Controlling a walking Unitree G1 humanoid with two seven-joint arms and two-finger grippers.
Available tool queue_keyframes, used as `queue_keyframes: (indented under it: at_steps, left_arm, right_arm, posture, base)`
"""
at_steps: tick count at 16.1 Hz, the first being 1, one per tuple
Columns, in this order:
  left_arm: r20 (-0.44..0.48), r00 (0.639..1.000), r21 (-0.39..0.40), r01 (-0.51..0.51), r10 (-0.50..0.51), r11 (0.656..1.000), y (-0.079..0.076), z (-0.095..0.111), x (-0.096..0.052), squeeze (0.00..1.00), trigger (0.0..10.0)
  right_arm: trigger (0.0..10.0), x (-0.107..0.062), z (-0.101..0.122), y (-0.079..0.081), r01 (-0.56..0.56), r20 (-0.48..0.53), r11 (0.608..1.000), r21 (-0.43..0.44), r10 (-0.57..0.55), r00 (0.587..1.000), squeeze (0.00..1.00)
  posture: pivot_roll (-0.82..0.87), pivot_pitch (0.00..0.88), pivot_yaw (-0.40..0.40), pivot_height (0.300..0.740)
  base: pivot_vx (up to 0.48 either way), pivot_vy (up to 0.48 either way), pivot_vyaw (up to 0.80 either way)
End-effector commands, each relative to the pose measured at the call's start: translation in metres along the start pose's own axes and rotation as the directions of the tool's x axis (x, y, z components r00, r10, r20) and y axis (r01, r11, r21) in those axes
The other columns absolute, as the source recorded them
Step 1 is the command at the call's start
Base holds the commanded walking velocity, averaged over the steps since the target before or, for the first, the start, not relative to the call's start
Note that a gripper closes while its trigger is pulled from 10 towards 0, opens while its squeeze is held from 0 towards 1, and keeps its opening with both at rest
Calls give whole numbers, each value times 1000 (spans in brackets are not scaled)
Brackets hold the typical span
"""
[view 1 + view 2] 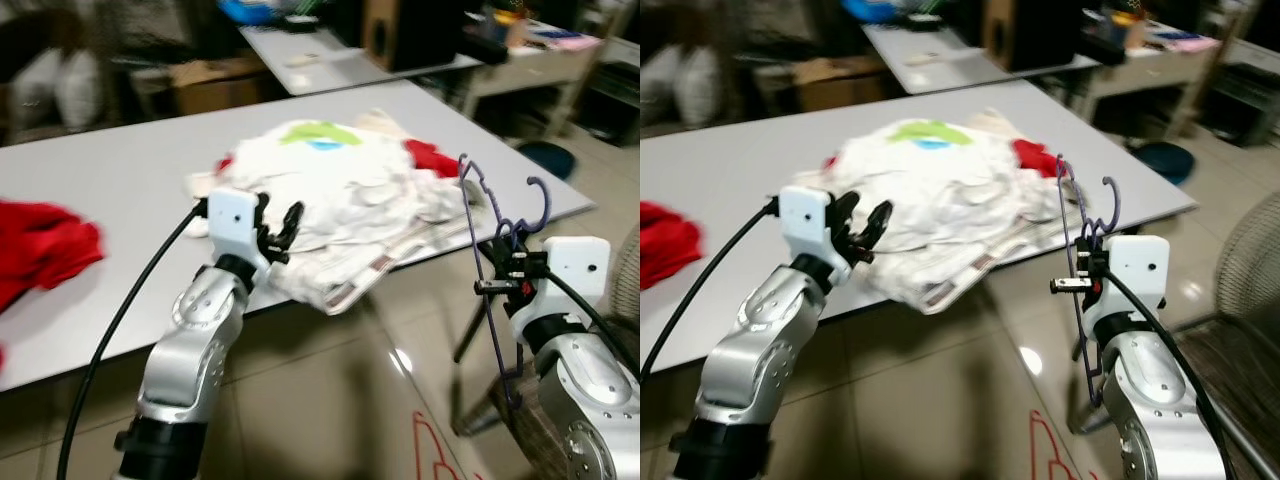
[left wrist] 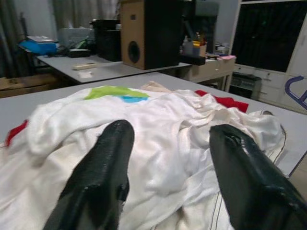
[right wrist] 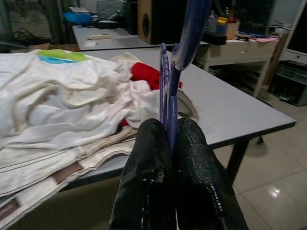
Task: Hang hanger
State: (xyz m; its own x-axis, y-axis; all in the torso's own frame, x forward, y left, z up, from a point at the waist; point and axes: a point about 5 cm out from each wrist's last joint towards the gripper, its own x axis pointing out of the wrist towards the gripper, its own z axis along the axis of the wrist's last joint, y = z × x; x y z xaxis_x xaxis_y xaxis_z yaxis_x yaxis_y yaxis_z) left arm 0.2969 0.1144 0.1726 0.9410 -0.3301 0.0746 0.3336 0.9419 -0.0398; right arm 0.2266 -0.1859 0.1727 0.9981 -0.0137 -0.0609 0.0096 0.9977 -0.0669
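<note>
A purple wire hanger (image 1: 487, 240) stands upright off the table's right front corner, my right gripper (image 1: 503, 268) shut on its thin bars. In the right wrist view the hanger (image 3: 169, 96) runs up from between the closed fingers (image 3: 194, 158). My left gripper (image 1: 278, 228) is open, raised at the table's front edge, pointing at a heap of white clothes (image 1: 340, 195) with a green and blue print on top. Its fingers (image 2: 108, 167) frame that heap (image 2: 158, 129) in the left wrist view without touching it.
The grey table (image 1: 120, 175) also carries a red garment (image 1: 40, 245) at its left end and red cloth (image 1: 432, 156) beside the heap. Behind stand a second table (image 1: 330, 60), a speaker (image 1: 395, 30) and cluttered shelves. A wicker chair (image 1: 1250, 270) is at my right.
</note>
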Motion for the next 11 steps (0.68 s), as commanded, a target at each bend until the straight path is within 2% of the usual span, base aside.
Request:
queue_keyframes:
  at_steps: [1,4,11]
  left_arm:
    - [-10,1000,9,-19,20,1000,7,-1,-2,1000,10000]
    - [-17,1000,12,-3,3,1000,4,-2,-2,1000,10000]
    - [-30,999,14,23,-23,1000,-2,-5,-1,1000,10000]
  right_arm:
    - [10000,-1,4,5,-27,18,1000,8,27,999,0]
    - [10000,-4,3,5,-31,15,1000,4,31,999,0]
    - [10000,-5,4,4,-76,21,997,4,76,997,0]
  posture:
    - [-29,17,42,740]
    - [-34,24,48,740]
    - [-37,42,46,740]
  base:
    - [326,0,-450]
    - [329,0,-677]
    - [334,0,0]
